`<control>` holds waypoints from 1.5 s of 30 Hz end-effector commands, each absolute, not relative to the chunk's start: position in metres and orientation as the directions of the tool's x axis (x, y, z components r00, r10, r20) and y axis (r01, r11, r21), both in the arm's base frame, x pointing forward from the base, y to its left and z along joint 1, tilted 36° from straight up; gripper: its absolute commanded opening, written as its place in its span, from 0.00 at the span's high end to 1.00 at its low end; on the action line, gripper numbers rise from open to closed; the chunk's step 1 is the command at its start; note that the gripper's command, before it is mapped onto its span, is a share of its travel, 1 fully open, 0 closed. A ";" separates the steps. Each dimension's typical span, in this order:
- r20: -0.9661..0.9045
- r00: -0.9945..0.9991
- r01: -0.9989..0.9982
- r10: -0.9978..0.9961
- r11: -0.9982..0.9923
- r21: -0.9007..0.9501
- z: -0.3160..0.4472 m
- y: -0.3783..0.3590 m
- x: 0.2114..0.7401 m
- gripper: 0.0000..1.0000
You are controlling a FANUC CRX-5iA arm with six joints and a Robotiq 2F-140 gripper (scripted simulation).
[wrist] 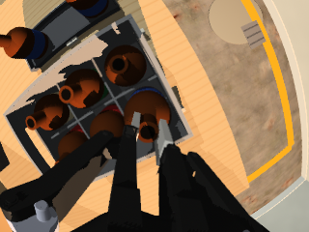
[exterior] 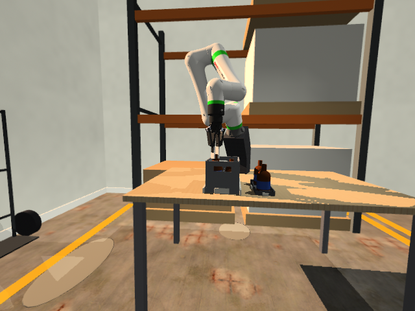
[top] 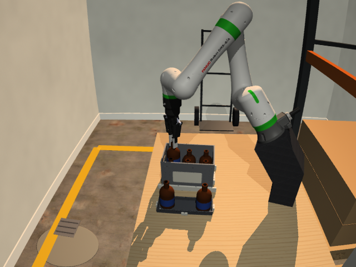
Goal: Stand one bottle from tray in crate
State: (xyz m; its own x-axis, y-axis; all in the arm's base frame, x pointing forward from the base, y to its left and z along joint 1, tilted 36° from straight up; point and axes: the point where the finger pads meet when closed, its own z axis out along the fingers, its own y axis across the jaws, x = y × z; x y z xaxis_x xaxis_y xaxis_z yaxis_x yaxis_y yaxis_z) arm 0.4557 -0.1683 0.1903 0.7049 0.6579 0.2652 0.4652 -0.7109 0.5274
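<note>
My gripper (top: 172, 144) (exterior: 214, 155) (wrist: 147, 126) points down over the crate's back left corner cell, as the top camera sees it, and is shut on the neck of a brown bottle (top: 173, 154) (wrist: 146, 107). This bottle is upright, its body inside that cell and higher than its neighbours; its base is hidden. The grey crate (top: 166, 172) (exterior: 214, 181) (wrist: 164, 81) stands level and holds several other bottles, one in each other cell. The black tray (top: 183, 205) (wrist: 63, 31) lies flat in front, with two upright blue-banded bottles, left (top: 167, 195) and right (top: 203, 196).
The wooden table (top: 235, 218) (exterior: 187, 187) carries the crate, the tray and the arm's black pedestal (top: 284, 172). The tray lies close to the crate's front wall. Large boxes (top: 330, 172) and a rack (exterior: 133, 100) stand beyond the table, and a hand truck (top: 216, 126) stands behind it.
</note>
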 end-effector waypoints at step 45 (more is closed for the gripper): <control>0.265 0.705 0.465 0.658 -0.711 0.528 0.170 -0.175 0.469 1.00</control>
State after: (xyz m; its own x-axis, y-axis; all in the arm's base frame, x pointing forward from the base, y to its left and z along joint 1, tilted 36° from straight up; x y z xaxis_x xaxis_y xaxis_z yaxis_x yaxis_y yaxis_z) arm 0.4694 -0.1747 0.1699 0.7048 0.6579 0.2652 0.4651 -0.7109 0.5275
